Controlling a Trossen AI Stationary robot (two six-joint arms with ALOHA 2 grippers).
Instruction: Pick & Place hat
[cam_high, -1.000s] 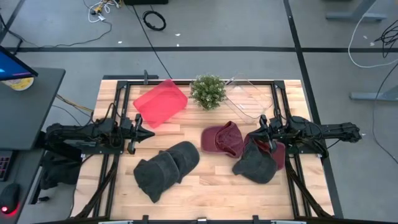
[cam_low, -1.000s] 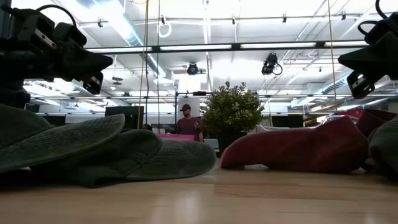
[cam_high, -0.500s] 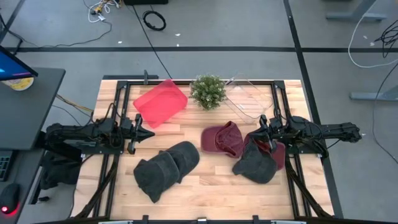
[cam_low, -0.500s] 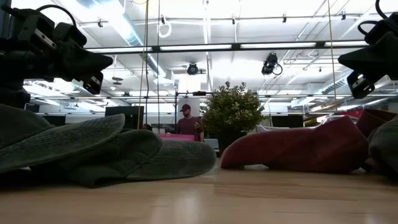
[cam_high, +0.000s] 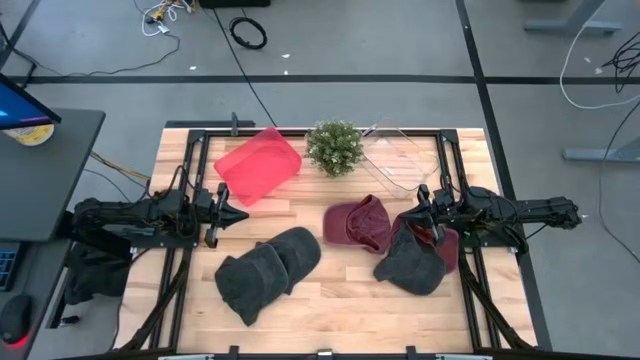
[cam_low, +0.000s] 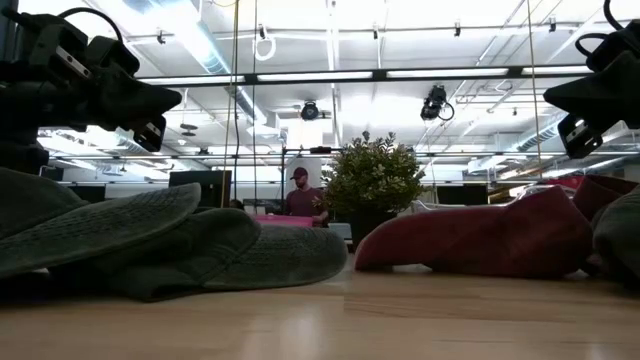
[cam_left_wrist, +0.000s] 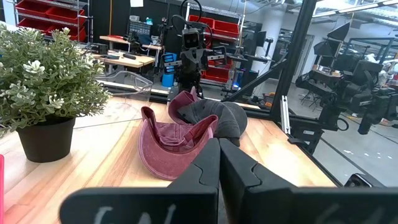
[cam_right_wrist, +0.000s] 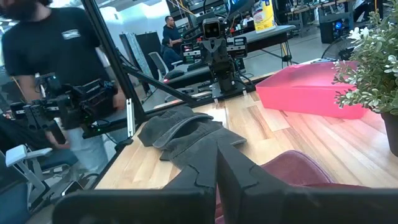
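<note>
Both grippers closed and empty: left gripper mid-table near the red bin, right gripper beside the maroon hats. Gray hats lie in front. Open your fingers before descending, and pinch one brim only.

Grey floor crossed by dark tape lines surrounds the wooden table, with a coiled black cable at 12 o'clock, a dark desk at 9 o'clock, and bright ceiling strip lights over a standing person beyond.
</note>
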